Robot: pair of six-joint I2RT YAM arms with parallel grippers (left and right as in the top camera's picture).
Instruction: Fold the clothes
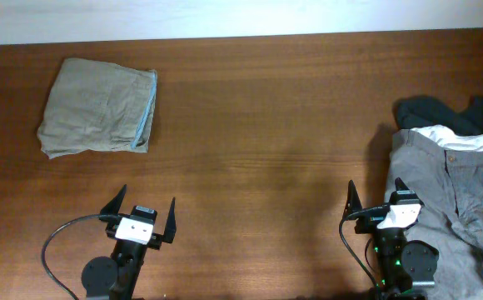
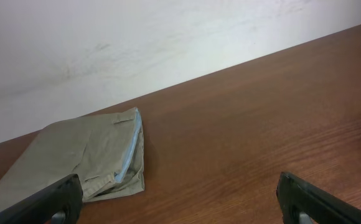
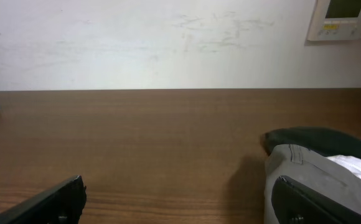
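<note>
A folded khaki garment [image 1: 98, 107] with a light blue edge lies at the far left of the table; it also shows in the left wrist view [image 2: 81, 158]. A heap of unfolded clothes sits at the right edge: grey trousers [image 1: 458, 196] on top, a white piece [image 1: 462, 137] and a dark garment [image 1: 437, 111] behind. The grey trousers [image 3: 311, 171] show in the right wrist view. My left gripper [image 1: 146, 215] is open and empty near the front edge, well short of the khaki garment. My right gripper [image 1: 376, 204] is open and empty, its right finger at the trousers' edge.
The brown wooden table [image 1: 266, 125] spans the view, bare wood between the two garments. A white wall [image 3: 168, 43] rises behind it, with a small wall panel [image 3: 345, 18] at the upper right. Black cables [image 1: 54, 250] trail by the left arm base.
</note>
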